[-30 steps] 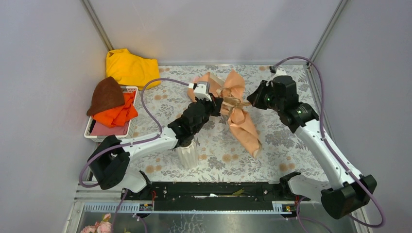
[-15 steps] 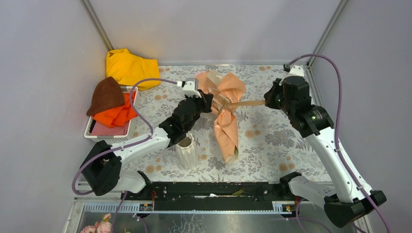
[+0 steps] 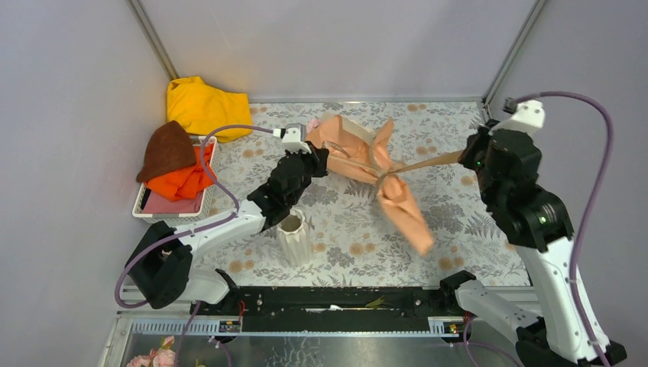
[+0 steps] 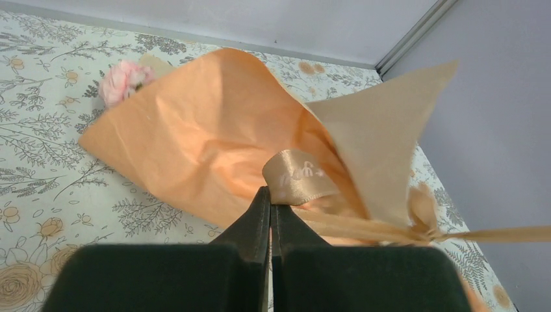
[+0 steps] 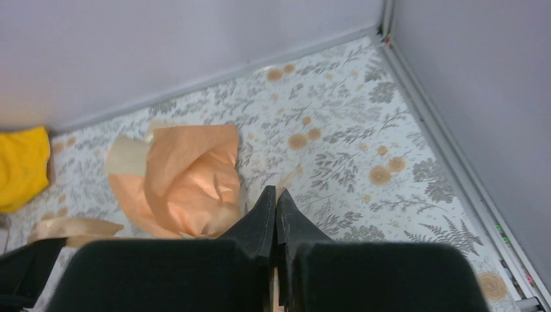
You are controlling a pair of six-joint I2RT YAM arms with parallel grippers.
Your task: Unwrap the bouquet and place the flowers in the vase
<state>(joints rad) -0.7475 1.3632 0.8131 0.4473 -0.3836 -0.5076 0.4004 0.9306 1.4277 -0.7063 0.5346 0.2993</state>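
Bouquet (image 3: 367,160) sits mid-counter (image 3: 451,222) toward the back. Long axis runs diagonally, with the bloom end far-left and the tapered stem end (image 3: 416,229) pointing near-right. Can't tell if the stem end is resting on the counter or lifted off it. The wrap is on, and only one pink bloom of the flowers (image 4: 122,81) shows at the open end. The ribbon (image 3: 424,162) goes taut from the knot (image 3: 382,177) at the waist straight out to the robot's right. The right fingers (image 5: 260,218) are closed tight on its tail, well clear of the paper. The left fingers (image 4: 256,218) are pinched closed on the ribbon's other tail, well out from the knot, so the left arm acts as the anchor. My read: the knot lies between the two grips, so the pull has to go along the ribbon line, rightward and away from the left grip. Any slack on the left and the whole bundle just swings. Vase (image 3: 294,238) stands upright near-left of the bouquet, apart from it and beside the left forearm.
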